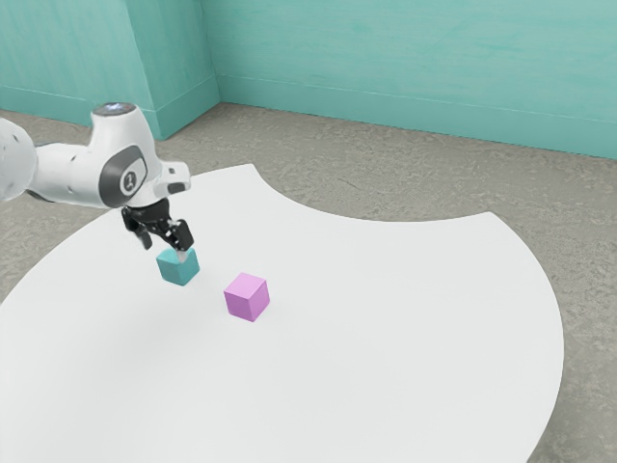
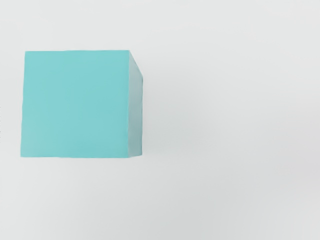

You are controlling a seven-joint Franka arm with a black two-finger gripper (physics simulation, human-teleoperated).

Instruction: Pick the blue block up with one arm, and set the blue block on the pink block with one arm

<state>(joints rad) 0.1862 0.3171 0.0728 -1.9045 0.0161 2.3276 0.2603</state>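
blue block (image 2: 75,102): smooth, matt | pink block (image 1: 247,295): matt | table (image 1: 386,338): smooth white

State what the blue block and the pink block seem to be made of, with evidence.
The blue block: probably plastic or painted wood, matte; uniform faces, no grain or glare. The pink block: likewise matte, uniform colour, crisp edges. Simulated, so uncertain.

Exterior view: bright, even light is falling from overhead, and the white table (image 1: 405,367) is reading near-white. Top faces of the blue block (image 1: 178,267) and pink block (image 1: 247,295) are showing paler than their sides. A faint, soft grey shade is lying on the table at 8 o'clock from the blue block. Wrist view: the blue block (image 2: 75,105) is rendering flat on top, its 3 o'clock face is shading darker, and the table is greying faintly at its 6 o'clock
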